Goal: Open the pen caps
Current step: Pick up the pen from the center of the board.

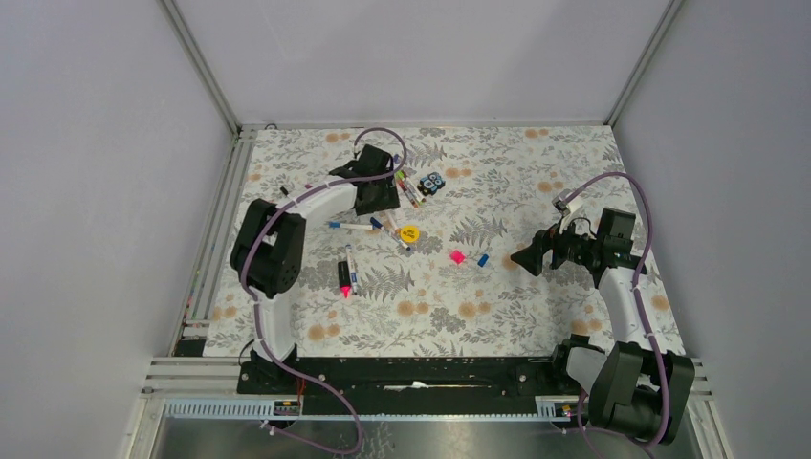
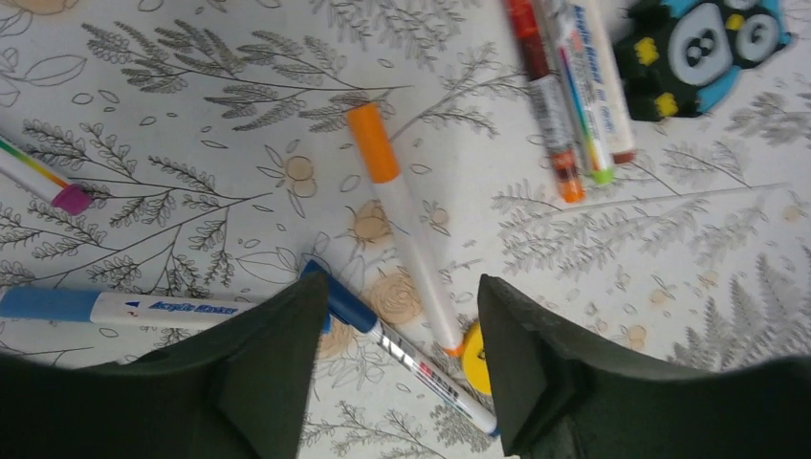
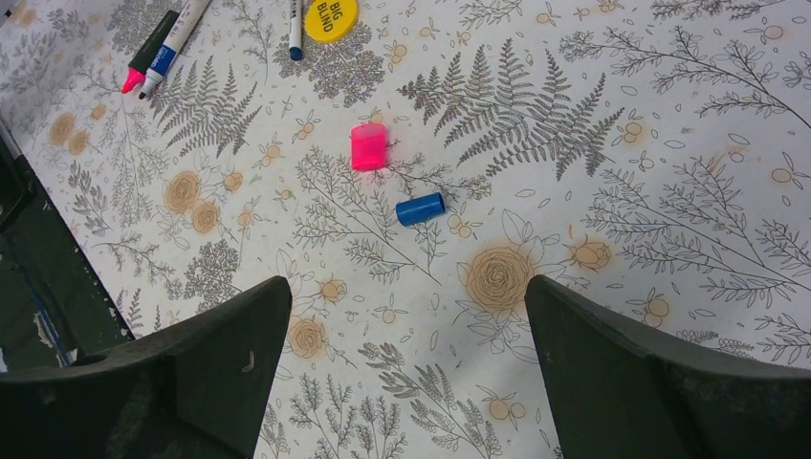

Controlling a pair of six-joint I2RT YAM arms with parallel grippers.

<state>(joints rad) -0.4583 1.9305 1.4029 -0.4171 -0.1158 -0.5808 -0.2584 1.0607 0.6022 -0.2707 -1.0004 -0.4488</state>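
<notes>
**Table.** The table (image 1: pixel 536 316) carries a floral cover. All pens lie flat on it, most of them in its far left quarter.

**Left gripper.** The left gripper (image 2: pixel 402 287) hangs over the pen group near the far left corner. Its fingers are spread, one on each side of the orange-capped pen (image 2: pixel 406 234), and touch nothing. This straddle probably sets up a pinch on the barrel.

**Right gripper.** The right gripper (image 3: pixel 406 287) hovers near the right edge and faces the left edge. Its fingers are spread wide and hold nothing. It probably waits to pull a cap.

**Pens.**
- The long axis of the orange-capped pen runs diagonally. Its orange cap (image 2: pixel 372 143) points away from the fingers and its tail end meets the yellow disc (image 2: pixel 473 359).
- A blue-capped pen (image 2: pixel 402 349) crosses under the fingers, with its cap end beneath one finger.
- A light-blue marker (image 2: pixel 143 308) lies nearly at right angles to the gap.
- Three capped pens (image 2: pixel 574 86) lie parallel beside the owl-faced block (image 2: pixel 703 48).
- The pink-and-black highlighter (image 3: pixel 148 53) lies apart, toward the near left, with its bare pink tip toward the near edge.

**Loose caps.** A pink cap (image 3: pixel 368 146) and a blue cap (image 3: pixel 420 208) lie off their pens at mid-table, just beside each other and ahead of the right gripper.
</notes>
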